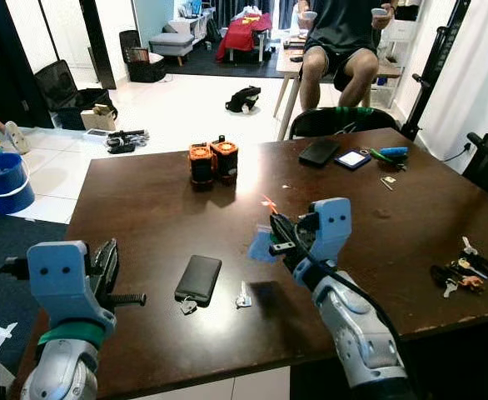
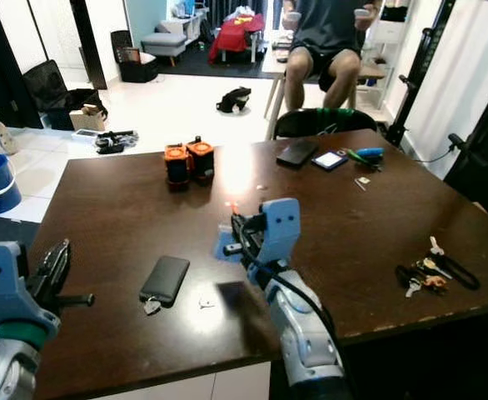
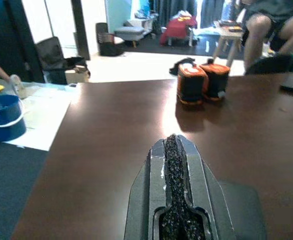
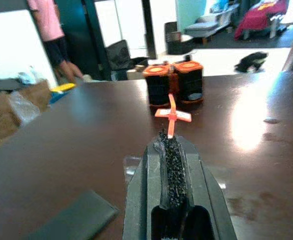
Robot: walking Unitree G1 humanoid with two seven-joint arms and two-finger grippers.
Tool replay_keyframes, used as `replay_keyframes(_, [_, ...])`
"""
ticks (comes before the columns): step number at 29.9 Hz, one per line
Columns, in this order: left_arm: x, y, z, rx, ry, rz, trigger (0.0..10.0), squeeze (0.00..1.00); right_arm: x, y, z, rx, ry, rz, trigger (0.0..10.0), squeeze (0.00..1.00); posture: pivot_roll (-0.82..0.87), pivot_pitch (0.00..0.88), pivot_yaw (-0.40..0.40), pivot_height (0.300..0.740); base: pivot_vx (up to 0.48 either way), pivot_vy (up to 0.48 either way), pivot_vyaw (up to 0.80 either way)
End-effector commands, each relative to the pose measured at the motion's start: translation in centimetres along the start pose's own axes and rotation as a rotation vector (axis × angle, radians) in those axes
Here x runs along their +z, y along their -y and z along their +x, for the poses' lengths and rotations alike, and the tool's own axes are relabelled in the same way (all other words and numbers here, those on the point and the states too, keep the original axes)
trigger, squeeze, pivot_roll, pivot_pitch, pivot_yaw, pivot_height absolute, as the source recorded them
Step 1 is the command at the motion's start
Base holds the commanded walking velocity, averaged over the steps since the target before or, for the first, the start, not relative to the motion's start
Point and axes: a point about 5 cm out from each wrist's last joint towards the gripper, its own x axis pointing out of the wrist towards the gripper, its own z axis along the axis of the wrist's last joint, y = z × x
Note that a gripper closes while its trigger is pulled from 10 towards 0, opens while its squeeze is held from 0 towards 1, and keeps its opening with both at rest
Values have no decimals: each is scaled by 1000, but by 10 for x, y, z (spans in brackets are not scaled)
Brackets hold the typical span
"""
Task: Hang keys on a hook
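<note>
Not much done on this one yet, as far as I can tell. Using the black pouch (image 1: 199, 278) on the dark table (image 1: 144, 200) as my reference point:

Closest in, the left gripper (image 1: 107, 265) sits just off the pouch's near-left side, over the table's front edge, fingers pressed flat together with nothing between them. Right beside the pouch on the near side are a couple of small silvery bits (image 1: 243, 296), maybe keys or tags, too small to call.

A bit to the right of the pouch, the right gripper (image 4: 170, 131) is pinched shut on a thin orange tag (image 4: 172, 114) that sticks out past the fingertips. Could be a key fob, but I can't see any key hanging off it.

Well off to the right of the pouch, near the table's right edge, lies a bunch of keys (image 1: 461, 272), untouched.

Further back from the pouch, two orange-and-black battery packs (image 1: 212, 161) stand side by side. Beyond those, at the far right corner, a phone (image 1: 353, 159) and a dark wallet (image 1: 319, 151), with a person seated (image 1: 341, 42) past the table.

I can't spot a hook anywhere, so my guess is the hanging part is all still ahead.
</note>
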Motion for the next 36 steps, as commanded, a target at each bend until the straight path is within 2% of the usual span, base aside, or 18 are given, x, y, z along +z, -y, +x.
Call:
replay_keyframes(1, [1, 1, -4, -12, 3, 2, 10000, 0, -11, 4, -6, -21, -38, -22, 10000, 0, -53, 19, 95, 740, 0, 0, 0])
replay_keyframes(3, [2, 0, -8, 12, 5, 3, 10000, 0, -16, 10, -12, -48, -52, -61, 10000, 0, -58, 16, 104, 740, 0, 0, 0])
replay_keyframes(5, [5, -14, -15, 136, 33, 4, 10000, 0, -25, 18, -25, -96, -44, -165, 10000, 0, -60, 17, 103, 740, 0, 0, 0])
replay_keyframes(6, [5, -14, -15, 136, 33, 4, 10000, 0, -25, 18, -25, -96, -44, -165, 10000, 0, -60, 17, 103, 740, 0, 0, 0])
replay_keyframes(7, [5, -21, -19, 183, 45, 17, 10000, 0, -30, 19, -30, -110, -40, -217, 10000, 0, -60, 17, 103, 740, 0, 0, 0])
replay_keyframes(14, [-4, -36, -30, 222, -8, 9, 10000, 0, -57, 19, -46, -100, -113, -215, 10000, 0, -54, 18, 96, 740, 0, 0, 0])
replay_keyframes(20, [-4, -26, -27, 187, -4, -71, 10000, 0, -68, 12, -54, -73, -154, -189, 10000, 0, -54, 19, 92, 740, 0, 0, 0])
replay_keyframes(21, [-3, -17, -26, 126, 8, -108, 10000, 0, -71, 9, -56, -60, -161, -176, 10000, 0, -59, 15, 93, 740, 0, 0, 0])
replay_keyframes(22, [-3, -17, -26, 126, 8, -108, 10000, 0, -71, 9, -56, -60, -161, -176, 10000, 0, -59, 15, 93, 740, 0, 0, 0])
replay_keyframes(23, [-5, -5, -26, 27, 2, -115, 10000, 0, -74, 7, -58, -47, -162, -163, 10000, 0, -63, 13, 98, 740, 0, 0, 0])
replay_keyframes(24, [-5, -5, -26, 27, 2, -115, 10000, 0, -74, 7, -58, -47, -162, -163, 10000, 0, -63, 13, 98, 740, 0, 0, 0])
replay_keyframes(25, [-10, 6, -26, -64, -14, -82, 10000, 0, -75, 6, -60, -41, -161, -147, 10000, 0, -68, 13, 104, 740, 0, 0, 0])
replay_keyframes(26, [-10, 6, -26, -64, -14, -82, 10000, 0, -75, 6, -60, -41, -161, -147, 10000, 0, -68, 13, 104, 740, 0, 0, 0])
replay_keyframes(27, [-18, 14, -27, -132, -37, -49, 10000, 0, -75, 6, -59, -36, -153, -134, 10000, 0, -76, 13, 110, 740, 0, 0, 0])
replay_keyframes(29, [-18, 14, -27, -132, -37, -49, 10000, 0, -75, 6, -59, -36, -153, -134, 10000, 0, -76, 13, 110, 740, 0, 0, 0])
replay_keyframes(31, [-38, 22, -27, -173, -97, -10, 10000, 0, -73, 4, -53, -32, -133, -127, 10000, 0, -82, 11, 115, 740, 0, 0, 0])
replay_keyframes(33, [-44, 23, -28, -168, -114, 1, 10000, 0, -71, 2, -50, -27, -117, -129, 10000, 0, -82, 11, 115, 740, 0, 0, 0])
replay_keyframes(36, [-44, 22, -28, -146, -111, -16, 10000, 0, -58, -3, -43, -29, -37, -98, 10000, 0, -69, 11, 116, 740, 0, 0, 0])
